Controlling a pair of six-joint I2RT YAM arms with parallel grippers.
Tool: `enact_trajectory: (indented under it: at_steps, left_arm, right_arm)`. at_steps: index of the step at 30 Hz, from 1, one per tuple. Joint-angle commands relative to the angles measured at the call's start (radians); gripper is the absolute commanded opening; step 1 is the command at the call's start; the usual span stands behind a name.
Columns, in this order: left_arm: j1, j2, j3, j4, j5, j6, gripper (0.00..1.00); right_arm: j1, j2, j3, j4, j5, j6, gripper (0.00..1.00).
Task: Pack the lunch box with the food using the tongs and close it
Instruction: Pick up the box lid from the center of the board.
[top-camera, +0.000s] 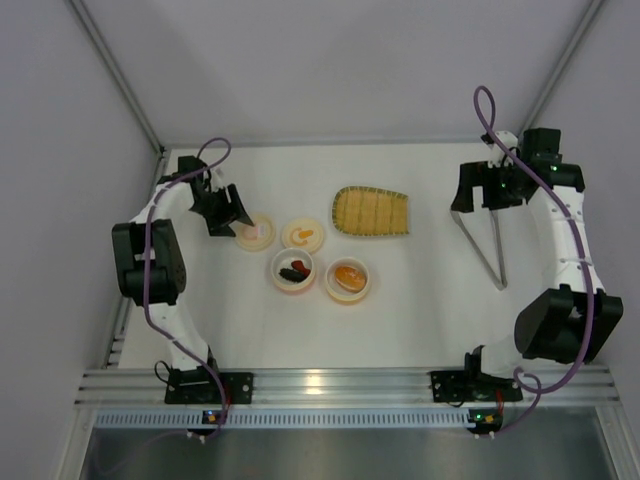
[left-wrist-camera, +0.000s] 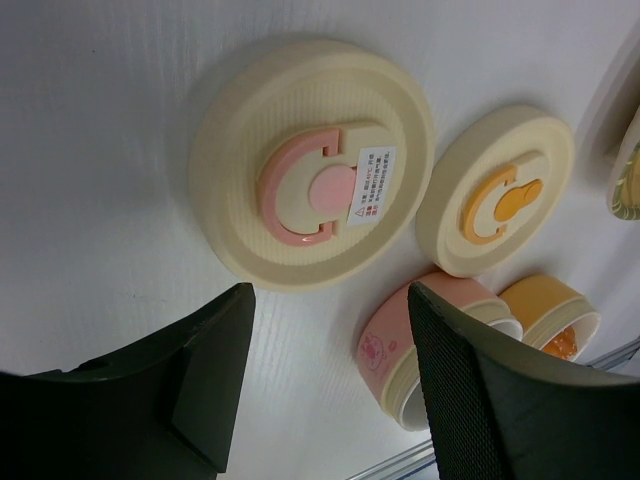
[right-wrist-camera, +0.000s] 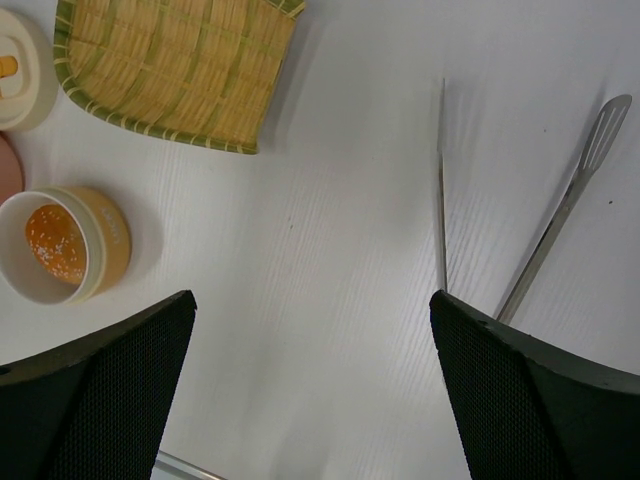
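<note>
The lunch box lies in parts: a pink cup (top-camera: 293, 283) (left-wrist-camera: 400, 345) holding dark brown and reddish food (top-camera: 295, 270), and an orange cup (top-camera: 348, 293) (right-wrist-camera: 110, 245) holding orange food (top-camera: 347, 275) (right-wrist-camera: 55, 243). Their lids rest flat beside them, the pink lid (top-camera: 255, 232) (left-wrist-camera: 312, 165) and the orange lid (top-camera: 303, 236) (left-wrist-camera: 497, 190). My left gripper (top-camera: 228, 212) (left-wrist-camera: 330, 292) hangs open just left of the pink lid, with nothing between its fingers. The tongs (top-camera: 480, 245) (right-wrist-camera: 441, 190) lie in a V on the table at the right. My right gripper (top-camera: 480, 190) (right-wrist-camera: 310, 300) stands wide open above their spread ends, holding nothing.
A yellow woven tray with a green rim (top-camera: 371, 212) (right-wrist-camera: 175, 70) lies behind the cups, between the two arms. Grey walls close in the table on three sides, and a metal rail (top-camera: 330, 385) runs along its near edge.
</note>
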Motion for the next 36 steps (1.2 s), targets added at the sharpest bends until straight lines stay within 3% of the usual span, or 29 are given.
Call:
enact_trajectory:
  at_steps: [1, 11, 19, 30, 36]
  left_arm:
    - [0.003, 0.028, 0.027, 0.061, 0.006, -0.035, 0.67]
    - [0.0, 0.134, 0.068, 0.094, 0.01, -0.047, 0.62]
    - [-0.03, 0.178, 0.082, 0.081, -0.089, -0.009, 0.57]
    - [-0.057, 0.22, 0.077, 0.031, -0.162, 0.094, 0.25]
    - [-0.06, 0.226, 0.091, 0.017, -0.147, 0.117, 0.02]
  right_arm:
    - [0.012, -0.007, -0.001, -0.001, -0.021, 0.009, 0.99]
    - [0.012, 0.001, 0.007, -0.01, -0.013, -0.002, 0.99]
    - [0.012, 0.014, 0.01, -0.011, -0.012, -0.002, 0.99]
    - [0.013, 0.021, -0.005, -0.001, -0.013, -0.002, 0.99]
    - [0.012, 0.016, -0.027, -0.001, -0.026, -0.005, 0.99]
